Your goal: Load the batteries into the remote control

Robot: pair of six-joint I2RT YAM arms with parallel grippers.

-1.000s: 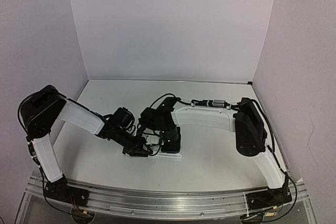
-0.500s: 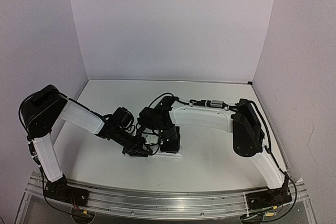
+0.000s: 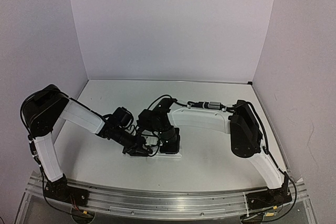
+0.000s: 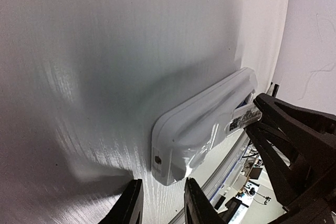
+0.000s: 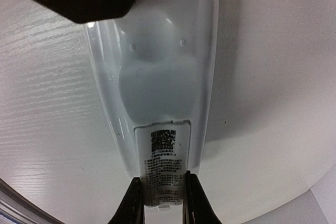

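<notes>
The white remote control (image 5: 157, 66) lies face down on the table, its smooth back up; it also shows in the left wrist view (image 4: 199, 119) and as a white edge under both grippers (image 3: 170, 155). My right gripper (image 5: 161, 179) is shut on the small white cover piece (image 5: 161, 156) with a printed code label, held at the remote's battery recess. My left gripper (image 4: 164, 184) is open, its fingertips just short of the remote's other end. The batteries are hidden, except perhaps a sliver of blue beside the cover (image 4: 243, 99).
Both arms meet low over the near middle of the white table (image 3: 220, 150). White walls close in the back and sides. A metal rail (image 3: 168, 200) runs along the near edge.
The right arm's elbow has shifted slightly left. Both grippers stay at the remote.
</notes>
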